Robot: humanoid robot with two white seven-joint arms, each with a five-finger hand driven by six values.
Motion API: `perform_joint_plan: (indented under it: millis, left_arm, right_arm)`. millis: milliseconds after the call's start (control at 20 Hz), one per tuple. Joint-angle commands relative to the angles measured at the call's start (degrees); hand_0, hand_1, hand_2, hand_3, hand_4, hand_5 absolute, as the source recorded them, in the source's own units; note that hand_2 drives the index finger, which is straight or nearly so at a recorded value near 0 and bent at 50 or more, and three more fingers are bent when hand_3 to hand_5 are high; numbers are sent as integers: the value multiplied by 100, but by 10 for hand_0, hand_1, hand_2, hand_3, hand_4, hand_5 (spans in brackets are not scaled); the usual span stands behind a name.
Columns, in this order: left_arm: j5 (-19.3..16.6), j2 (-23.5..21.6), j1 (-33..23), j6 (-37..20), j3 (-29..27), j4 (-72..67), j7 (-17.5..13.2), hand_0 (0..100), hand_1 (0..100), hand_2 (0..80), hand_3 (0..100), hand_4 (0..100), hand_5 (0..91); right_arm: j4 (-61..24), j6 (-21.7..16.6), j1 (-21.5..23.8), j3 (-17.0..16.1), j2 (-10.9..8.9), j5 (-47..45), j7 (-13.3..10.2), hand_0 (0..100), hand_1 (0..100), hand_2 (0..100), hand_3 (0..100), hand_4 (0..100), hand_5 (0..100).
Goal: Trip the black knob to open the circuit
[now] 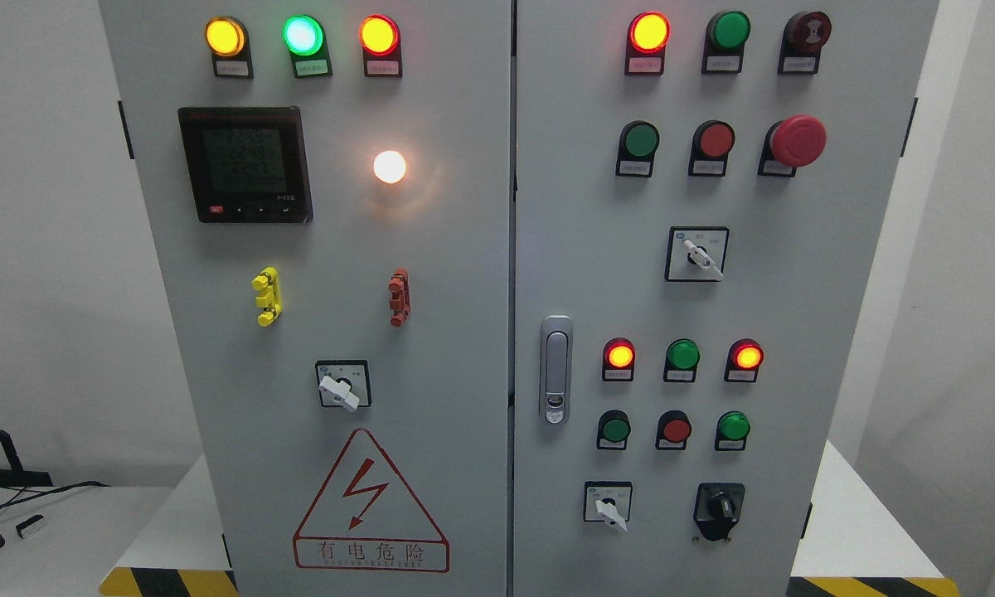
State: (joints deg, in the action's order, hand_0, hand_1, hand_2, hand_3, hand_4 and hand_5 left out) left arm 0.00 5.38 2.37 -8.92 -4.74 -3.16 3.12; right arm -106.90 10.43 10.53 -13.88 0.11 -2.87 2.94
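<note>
**Black knob low on the right door, no robot hand in view**

Neither robot hand shows, so finger state cannot be told and places are given on the panel. The small black rotary knob [720, 507] sits at the lower right of the grey metal cabinet [464, 348], its pointer seemingly upright. Just beside it, leftward, is a white-handled selector switch [609, 506]; above sits a green round lamp [733, 426]. Nothing covers the knob.

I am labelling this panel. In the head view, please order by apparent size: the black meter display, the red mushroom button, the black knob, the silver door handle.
Largest to smallest:
1. black meter display
2. silver door handle
3. red mushroom button and black knob, too alike to rank.
</note>
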Motion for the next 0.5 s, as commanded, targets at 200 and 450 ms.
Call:
perform_joint_plan:
  millis: [200, 450]
  left_arm:
    - [-176, -2, 0, -5, 0, 0, 4, 120, 389, 0, 0, 0, 0]
    - [-176, -2, 0, -5, 0, 0, 4, 120, 389, 0, 0, 0, 0]
  right_arm:
    - [-183, 424, -990, 78, 112, 41, -82, 271, 636, 495, 841, 720, 630]
    - [-7, 574, -1316, 192, 94, 49, -127, 265, 642, 495, 845, 727, 636]
